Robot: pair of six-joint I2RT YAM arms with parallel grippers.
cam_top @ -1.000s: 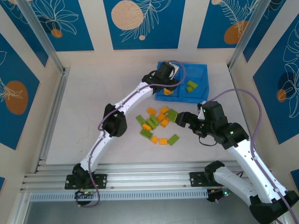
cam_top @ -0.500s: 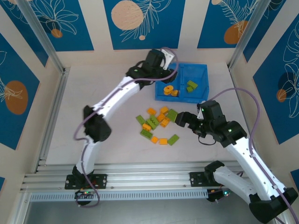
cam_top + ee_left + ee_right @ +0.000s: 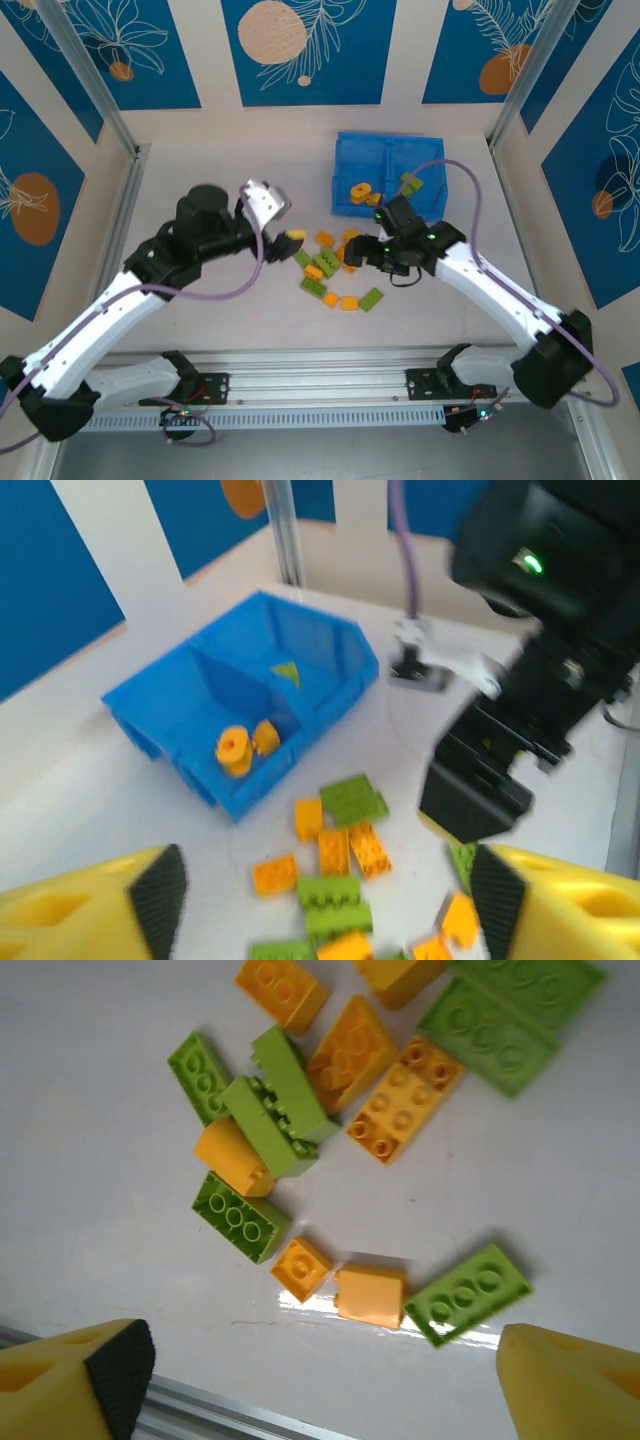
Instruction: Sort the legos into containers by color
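- The bench (image 3: 250, 160) is a pale flat surface that carries everything.
- The blue tray (image 3: 390, 150) (image 3: 320, 650) sits toward the far right of the bench, its two containers side by side. The left container holds two round orange pieces (image 3: 362, 191) (image 3: 235, 750). In the right container lies a lime green piece (image 3: 410, 182).
- The right tool (image 3: 358, 252) (image 3: 320, 1365) hangs over the right edge of the loose pile, just in front of the tray. It is released, fingers wide apart, with nothing between them.
- The left tool (image 3: 290, 238) (image 3: 325, 890) hovers just left of the pile. It is also released and empty.
- The loose legos (image 3: 335, 270) (image 3: 300, 1110), orange and lime green mixed, lie on the bench between the two tools, near the tray's front wall.
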